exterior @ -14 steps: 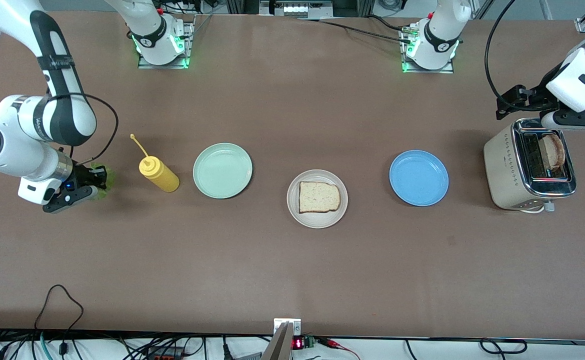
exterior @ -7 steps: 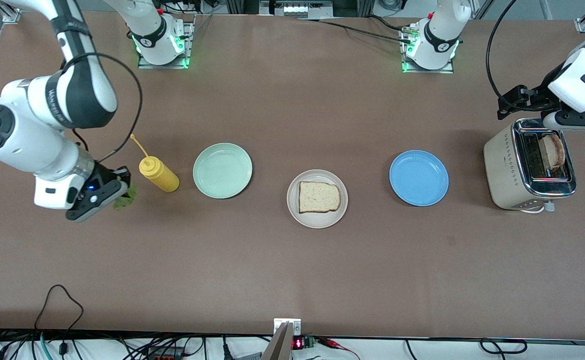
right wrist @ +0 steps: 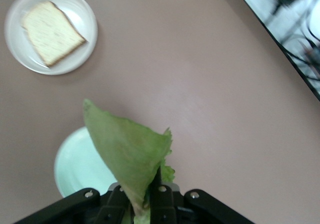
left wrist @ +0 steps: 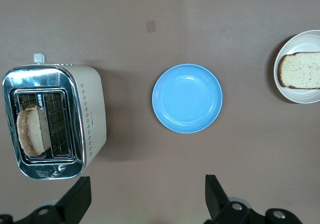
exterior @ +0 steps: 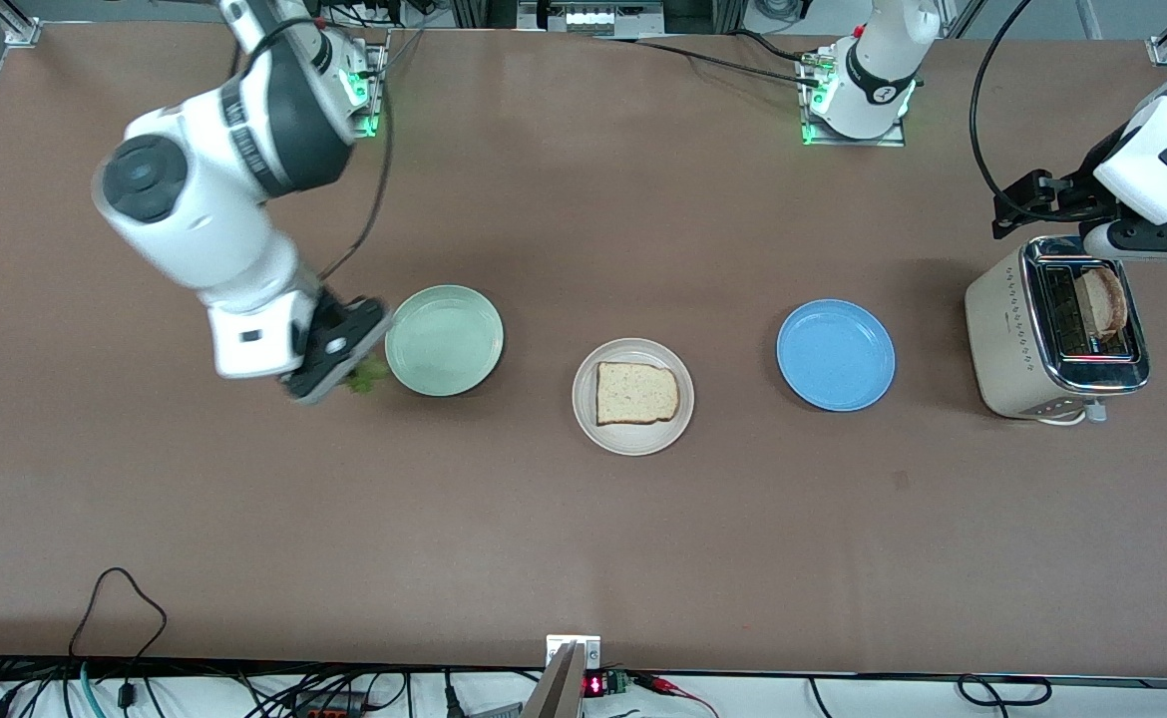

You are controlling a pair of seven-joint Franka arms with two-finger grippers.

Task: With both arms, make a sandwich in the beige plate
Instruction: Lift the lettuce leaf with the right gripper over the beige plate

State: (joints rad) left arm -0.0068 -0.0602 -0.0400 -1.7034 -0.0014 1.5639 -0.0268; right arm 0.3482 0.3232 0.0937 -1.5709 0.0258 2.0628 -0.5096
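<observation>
I have the right gripper (right wrist: 142,196) pinched tight on the stem end of the lettuce leaf (right wrist: 127,154), carried in the air over the table beside the mint-green plate (exterior: 444,340), at that plate's edge toward the right arm's end. The beige plate (exterior: 632,397) sits mid-table with 1 bread slice (exterior: 636,392) lying flat in it; the 2nd slice (exterior: 1104,300) stands in the toaster (exterior: 1054,329) at the left arm's end. The left gripper (left wrist: 145,204) hangs over the table beside the toaster, fingers spread wide and holding nothing.

My judgement: the step in hand is delivering the leaf. I would travel high enough to pass over the mint-green plate's rim, centre the drooping leaf over the bread, lower until it drapes, then release, since a thin leaf may cling to a finger.

The surface is a plain brown mat. A blue plate (exterior: 836,355) lies between beige plate and toaster. Cables run along the table's edges.
</observation>
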